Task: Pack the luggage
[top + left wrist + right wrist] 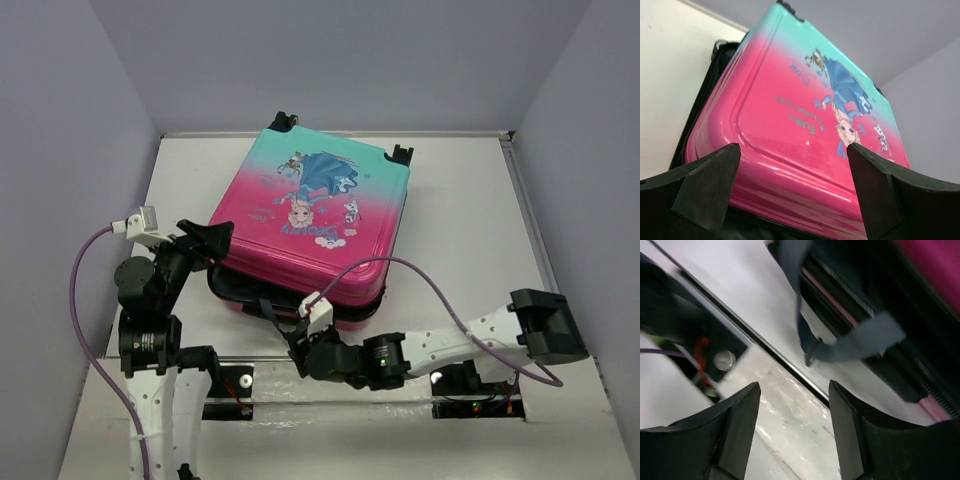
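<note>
The suitcase [310, 225] lid is down, but a strap [860, 337] hangs out and closing looks unfinished. My left gripper [792, 150] and right gripper [794, 387] both gape empty.

Lab cell: bare walls [330, 60], white table [460, 220].

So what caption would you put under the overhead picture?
Left gripper and right gripper, both open, beside the luggage lying nearly shut on a white table.
</note>
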